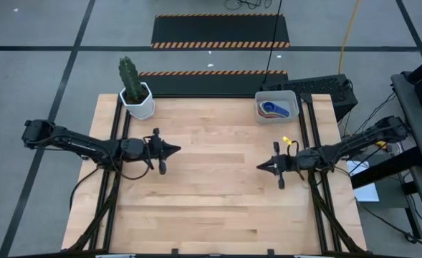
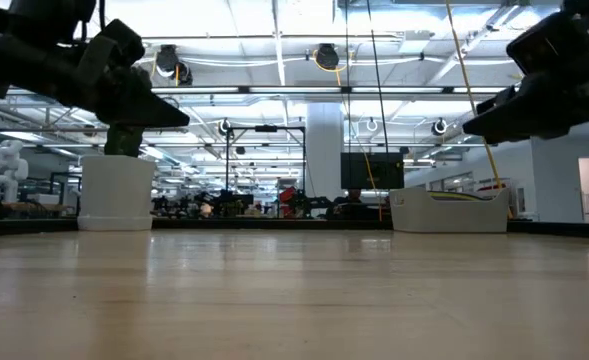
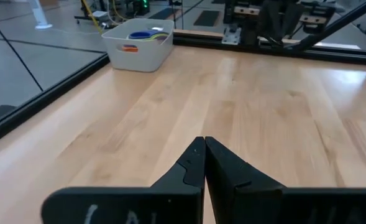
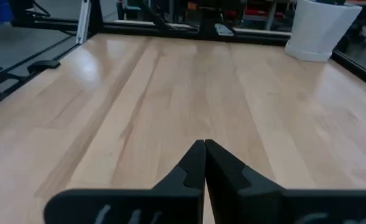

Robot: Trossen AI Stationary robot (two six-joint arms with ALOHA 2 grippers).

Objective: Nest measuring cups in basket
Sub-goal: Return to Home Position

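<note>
The light grey basket (image 1: 276, 105) stands at the table's far right; in the left wrist view the basket (image 3: 139, 43) holds nested measuring cups (image 3: 144, 35), blue on top with yellow and orange edges showing. From above the cups (image 1: 275, 109) show blue and red. My left gripper (image 1: 176, 150) hovers shut over the table's left half, pointing right. My right gripper (image 1: 261, 166) hovers shut over the right half, pointing left. Both are empty and well clear of the basket.
A white hexagonal pot with a cactus (image 1: 136, 92) stands at the far left corner. A small yellow piece (image 1: 286, 140) lies near the right arm. Bare wooden table (image 1: 211, 193) stretches between and in front of the grippers. Black rails run along the table's left and right edges.
</note>
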